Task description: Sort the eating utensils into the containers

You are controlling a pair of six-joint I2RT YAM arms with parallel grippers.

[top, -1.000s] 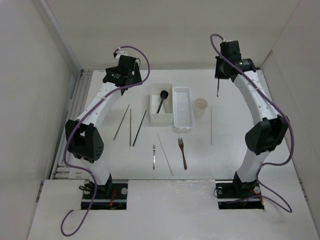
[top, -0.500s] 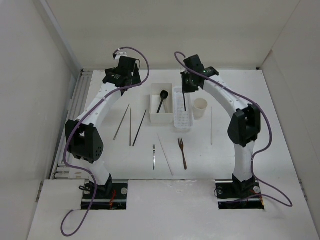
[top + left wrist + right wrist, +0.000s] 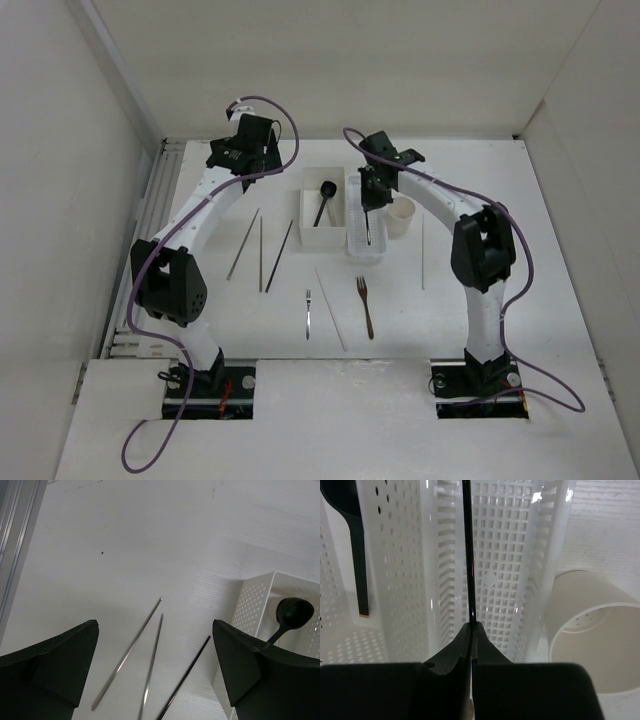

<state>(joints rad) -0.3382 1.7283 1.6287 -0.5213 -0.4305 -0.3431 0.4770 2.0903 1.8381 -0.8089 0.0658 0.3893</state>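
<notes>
My right gripper [image 3: 369, 196] is shut on a thin dark chopstick [image 3: 468, 555] and holds it over the white perforated basket [image 3: 366, 245], the stick pointing along the basket [image 3: 510, 555]. The black spoon [image 3: 324, 200] lies in the white square box [image 3: 305, 215]; its bowl also shows in the left wrist view [image 3: 292, 614]. The cream cup [image 3: 401, 212] stands right of the basket. My left gripper [image 3: 155, 670] is open above three chopsticks [image 3: 262, 248] on the table. A silver fork [image 3: 309, 312], a dark brown fork [image 3: 365, 306] and two more chopsticks [image 3: 331, 308] [image 3: 422, 252] lie nearer.
A metal rail [image 3: 140, 250] runs along the table's left edge. White walls close in the back and sides. The cup's rim [image 3: 600, 625] sits close to the basket's right wall in the right wrist view.
My right arm swung left from the far right corner with the dark chopstick and lowered it over the basket. The left arm has not moved.
</notes>
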